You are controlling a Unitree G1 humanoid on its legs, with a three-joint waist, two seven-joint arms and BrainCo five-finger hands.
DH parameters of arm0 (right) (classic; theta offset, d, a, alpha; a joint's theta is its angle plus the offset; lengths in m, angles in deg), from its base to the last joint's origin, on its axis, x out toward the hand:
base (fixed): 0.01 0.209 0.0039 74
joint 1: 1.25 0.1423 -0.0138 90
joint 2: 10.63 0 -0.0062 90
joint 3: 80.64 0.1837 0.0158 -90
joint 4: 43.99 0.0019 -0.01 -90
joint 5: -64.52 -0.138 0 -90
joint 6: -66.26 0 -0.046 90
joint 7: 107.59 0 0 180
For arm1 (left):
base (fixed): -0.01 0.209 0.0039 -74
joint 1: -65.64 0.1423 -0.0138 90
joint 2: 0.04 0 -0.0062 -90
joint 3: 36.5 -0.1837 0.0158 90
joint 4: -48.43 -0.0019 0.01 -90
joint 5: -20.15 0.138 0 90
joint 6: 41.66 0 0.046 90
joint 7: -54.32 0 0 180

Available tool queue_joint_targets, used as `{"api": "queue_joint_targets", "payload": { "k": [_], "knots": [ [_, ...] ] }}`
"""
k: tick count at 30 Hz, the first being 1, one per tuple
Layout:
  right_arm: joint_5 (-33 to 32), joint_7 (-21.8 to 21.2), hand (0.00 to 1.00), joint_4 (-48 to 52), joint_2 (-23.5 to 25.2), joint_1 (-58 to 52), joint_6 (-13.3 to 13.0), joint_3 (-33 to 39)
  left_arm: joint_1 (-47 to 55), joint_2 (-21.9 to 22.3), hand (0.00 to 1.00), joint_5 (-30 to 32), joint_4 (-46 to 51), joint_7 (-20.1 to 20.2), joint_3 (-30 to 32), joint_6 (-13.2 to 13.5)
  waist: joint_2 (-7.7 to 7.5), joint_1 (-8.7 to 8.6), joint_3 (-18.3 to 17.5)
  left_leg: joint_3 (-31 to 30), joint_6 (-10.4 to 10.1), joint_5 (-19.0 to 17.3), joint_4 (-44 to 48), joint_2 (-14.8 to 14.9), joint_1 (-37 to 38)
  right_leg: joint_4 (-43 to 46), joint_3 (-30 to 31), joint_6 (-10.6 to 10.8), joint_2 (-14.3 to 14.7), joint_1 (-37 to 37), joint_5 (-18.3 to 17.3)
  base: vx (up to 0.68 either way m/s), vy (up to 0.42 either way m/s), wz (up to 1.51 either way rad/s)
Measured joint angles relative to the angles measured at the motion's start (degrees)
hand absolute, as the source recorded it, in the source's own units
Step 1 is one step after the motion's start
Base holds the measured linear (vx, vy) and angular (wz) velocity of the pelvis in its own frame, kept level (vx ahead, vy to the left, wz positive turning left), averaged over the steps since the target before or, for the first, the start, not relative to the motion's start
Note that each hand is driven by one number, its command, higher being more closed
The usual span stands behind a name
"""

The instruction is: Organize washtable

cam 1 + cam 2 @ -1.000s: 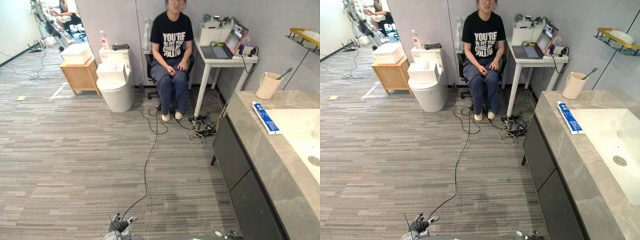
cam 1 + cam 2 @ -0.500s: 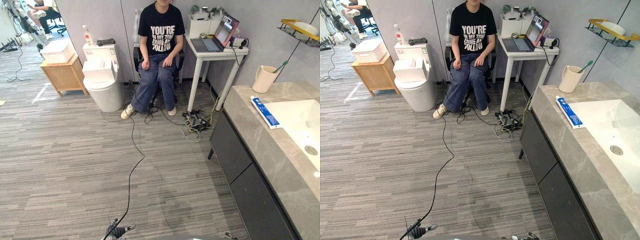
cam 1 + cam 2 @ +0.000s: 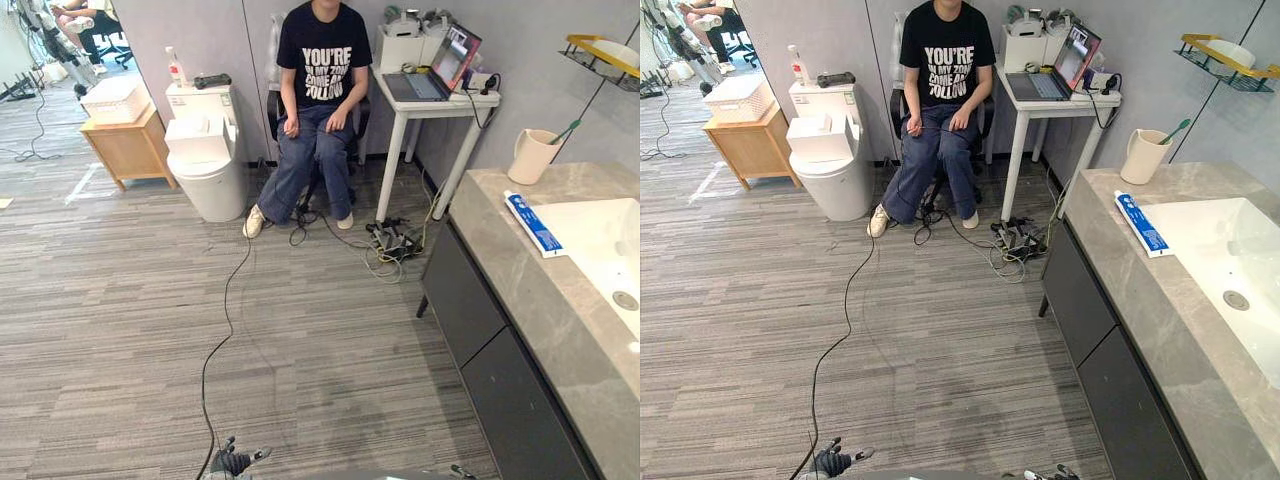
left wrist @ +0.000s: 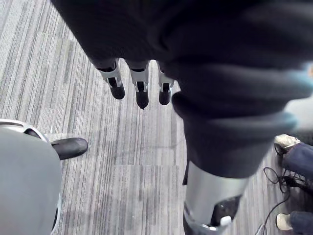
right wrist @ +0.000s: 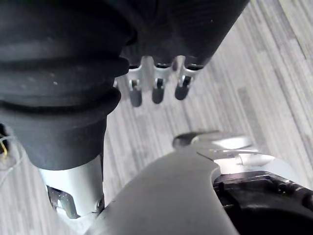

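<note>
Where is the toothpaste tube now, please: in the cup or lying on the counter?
Out: the toothpaste tube lies flat on the counter, apart from the cup, which holds a toothbrush.

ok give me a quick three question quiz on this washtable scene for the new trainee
1. True or false: the toothpaste tube lies flat on the countertop, beside the sink.
2. Where is the toothbrush? A) standing in the cup B) flat on the countertop C) in the sink
3. In a word: what does the left robot hand hold?

Key: 1 true; 2 A; 3 nothing, its fingers hang straight.
</note>
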Motion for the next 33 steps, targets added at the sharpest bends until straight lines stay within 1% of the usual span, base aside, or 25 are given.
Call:
{"api": "queue_joint_targets", "payload": {
  "k": [5,7,8,9,10,12,13,14,17,18,19,20,21,22,23,24,25,26,27,28,29,30,31,32,33],
  "knots": [
    [-1.0,0.7,0.00,0.0,0.5,0.4,-0.4,3.1,-1.0,0.1,0.00,-1.2,0.0,-0.9,-0.4,0.1,-0.33,0.49,2.0,-0.3,-0.4,-0.4,0.0,0.3,-0.1,-0.1,-1.1,0.1,0.1,0.1,-0.1,0.01,-0.011,0.02],
    [-1.1,0.7,0.00,0.0,1.3,0.8,-0.6,4.8,-1.7,-0.4,0.00,-1.5,0.3,-0.9,-0.3,0.0,-0.92,0.11,3.7,-2.6,-1.2,-2.4,3.1,1.0,-1.6,3.6,-3.8,-0.1,-0.3,-0.1,-2.9,0.09,-0.051,0.59],
    [-1.2,0.7,0.00,0.4,1.8,1.1,-0.9,4.9,-1.7,-0.7,0.00,-1.9,2.3,-0.9,0.7,0.2,-1.83,0.42,5.3,-4.8,-1.0,-6.8,13.6,2.9,-6.4,7.1,-5.8,-0.6,-0.5,-0.9,-5.5,0.07,-0.065,0.82],
    [-1.1,0.7,0.00,0.9,1.7,1.0,-0.9,4.8,-1.8,-0.8,0.00,-1.9,3.3,-0.9,1.2,0.2,-1.66,0.79,6.0,-5.4,-1.4,-9.2,19.3,4.4,-9.1,8.2,-6.4,-0.7,-0.3,-1.0,-6.5,0.00,-0.061,0.73],
    [-1.0,0.8,0.00,1.9,1.6,1.0,-1.0,4.3,-1.9,-0.8,0.00,-1.9,5.3,-0.9,2.7,0.2,-1.21,1.16,7.3,-6.0,-1.6,-11.9,33.0,7.7,-15.5,9.9,-8.2,-1.0,0.9,-0.6,-8.3,0.02,-0.058,0.60],
    [-0.8,1.2,0.00,4.6,1.6,0.7,-0.8,2.0,-1.8,-1.2,0.00,-2.0,8.0,-1.2,5.2,0.1,-0.50,1.92,10.2,-5.4,-0.6,-10.8,55.3,14.5,-26.0,10.9,-9.5,-2.1,2.7,3.1,-11.5,0.10,-0.026,0.52],
    [-0.8,1.3,0.00,4.9,1.4,0.6,-0.8,1.6,-1.8,-1.3,0.00,-2.0,8.0,-1.3,5.2,0.0,-0.61,2.13,10.2,-5.3,-0.4,-11.0,56.3,14.9,-26.7,10.9,-9.5,-2.0,2.7,3.4,-11.9,0.18,0.063,0.12],
    [-0.7,2.0,0.00,5.5,1.2,0.8,-0.6,1.0,-1.1,-1.4,0.00,-2.0,7.9,-1.5,5.1,-0.4,-0.57,2.89,10.3,-3.9,0.7,-11.9,56.1,14.8,-28.5,10.9,-9.2,-1.5,1.7,4.2,-12.8,0.23,0.127,-0.08],
    [-0.7,2.1,0.00,6.5,0.6,4.2,-0.8,-0.6,0.6,-0.6,0.00,-2.1,7.7,-1.4,5.5,-0.2,-0.13,3.32,10.3,-2.4,0.5,-11.3,42.0,11.4,-33.3,10.1,-7.7,0.7,-1.5,4.0,-14.2,0.32,0.252,-0.24],
    [-0.7,2.2,0.00,6.5,0.8,5.1,-0.9,-0.6,1.3,-0.1,0.00,-2.1,7.4,-1.4,6.4,-0.3,-0.04,3.93,10.2,-2.7,-0.4,-9.6,36.1,11.0,-34.6,9.8,-7.1,2.4,-2.9,4.2,-15.2,0.40,0.381,-0.38],
    [-0.7,2.3,0.00,6.5,1.2,5.0,-0.9,-0.7,1.4,0.1,0.00,-2.3,6.9,-1.4,7.2,-0.3,-0.44,4.39,10.0,-2.1,0.6,-6.5,37.1,10.6,-34.8,9.8,-6.7,3.0,-4.1,4.6,-15.9,0.46,0.411,-0.32],
    [-0.7,2.2,0.00,6.4,2.1,5.0,-1.1,-0.6,1.7,0.3,0.00,-2.5,6.3,-1.7,7.7,-0.4,-2.22,5.17,9.1,-0.4,3.0,-10.3,40.9,8.6,-34.9,9.1,-6.9,2.0,-7.0,5.0,-17.0,0.41,0.318,-0.22],
    [-0.7,2.0,0.00,5.9,2.7,4.8,-1.3,-0.4,1.9,0.2,0.00,-2.5,5.8,-2.0,7.7,-0.4,-2.92,5.46,8.7,0.2,3.3,-13.2,43.2,8.2,-35.3,9.4,-7.1,2.7,-7.8,5.2,-15.8,0.57,0.375,-0.19],
    [-0.7,1.8,0.00,5.4,3.6,4.7,-1.8,-0.3,1.9,-0.2,0.00,-2.7,4.7,-2.0,8.4,-0.6,-3.15,5.76,8.4,0.3,6.0,-17.4,47.4,7.2,-35.2,13.8,-7.1,4.4,-9.9,4.8,-14.5,0.63,0.399,-0.06],
    [-1.3,1.7,0.00,5.0,4.2,4.6,-2.1,0.5,1.9,-0.4,0.00,-2.6,3.7,-2.0,8.7,-0.9,-3.55,5.27,8.3,1.0,7.1,-19.6,48.9,6.0,-33.5,20.8,-6.0,4.2,-12.0,3.3,-14.4,0.65,0.422,-0.04],
    [-1.3,1.7,0.00,4.7,4.4,5.1,-2.2,0.8,1.9,-0.6,0.00,-2.6,2.9,-1.9,8.5,-1.2,-3.84,5.03,8.4,2.9,8.0,-21.8,48.9,5.1,-30.4,32.0,-4.2,0.8,-14.3,-0.6,-12.3,0.63,0.415,-0.12],
    [-1.5,1.7,0.00,4.4,4.2,6.1,-2.3,0.7,2.2,-1.1,0.00,-2.6,2.4,-1.9,7.6,-1.7,-3.21,4.10,8.9,4.3,8.6,-23.7,47.3,4.1,-24.8,47.6,-0.6,-1.1,-14.3,-6.6,-10.7,0.61,0.329,-0.42],
    [-1.7,1.7,0.00,4.6,4.0,6.8,-2.7,0.3,2.4,-1.3,0.00,-2.6,2.4,-1.9,6.6,-2.0,-2.35,3.54,9.7,5.7,8.6,-24.5,44.6,3.8,-18.8,55.8,0.9,0.0,-12.4,-9.6,-11.6,0.78,0.341,-0.66],
    [-1.9,1.3,0.00,4.7,3.3,7.6,-2.9,-0.9,2.9,-1.4,0.00,-2.6,2.3,-1.9,5.9,-2.1,-0.81,2.60,10.2,7.8,8.7,-24.6,39.5,3.5,-10.7,59.5,-1.7,-0.6,-10.0,-12.2,-13.3,0.67,0.250,-0.70],
    [-2.0,1.0,0.00,5.0,2.9,7.8,-3.0,-1.1,3.2,-1.4,0.00,-2.6,2.4,-1.9,5.5,-2.0,-0.10,2.31,10.1,9.0,8.3,-24.4,36.3,3.4,-6.8,59.2,-5.0,-1.1,-9.0,-13.6,-14.2,0.65,0.255,-0.82],
    [-2.0,0.7,0.00,5.7,2.3,7.9,-3.2,-2.0,2.3,-1.5,0.00,-2.6,2.4,-1.9,5.1,-1.8,0.83,1.90,9.7,11.6,5.9,-23.6,30.6,3.1,-1.0,55.9,-14.1,-2.7,-8.4,-16.6,-15.5,0.55,0.251,-0.88],
    [-2.1,0.8,0.00,6.7,2.2,8.2,-3.6,-3.3,1.4,-1.7,0.00,-2.6,2.5,-1.8,4.8,-1.7,0.75,0.92,9.5,14.4,2.9,-22.4,24.9,1.5,3.5,46.3,-26.9,-5.4,-7.6,-19.3,-14.3,0.64,0.301,-0.90],
    [-2.1,0.8,0.00,7.4,2.3,8.2,-3.7,-3.8,1.1,-1.9,0.00,-2.6,2.3,-1.6,4.6,-1.6,0.15,0.69,9.0,15.9,2.4,-22.1,23.2,-0.1,5.1,39.8,-32.5,-7.4,-6.7,-20.1,-11.3,0.54,0.241,-0.85],
    [-2.1,0.8,0.00,6.8,2.3,7.8,-3.7,-5.3,1.1,-2.1,0.00,-2.6,2.5,-1.2,4.8,-1.5,-1.65,0.45,8.0,18.1,1.2,-21.5,21.3,-2.8,6.8,31.7,-41.1,-14.4,-5.6,-20.1,-4.1,0.56,0.216,-1.08],
    [-2.1,0.7,0.00,6.3,2.1,6.4,-3.6,-6.3,1.8,-1.9,0.00,-2.6,2.6,-0.8,6.0,-1.6,-3.57,0.54,6.1,19.5,0.6,-21.6,22.7,-5.3,8.3,24.8,-48.1,-22.4,-2.4,-18.8,-5.2,0.45,0.151,-1.28]
  ]
}}
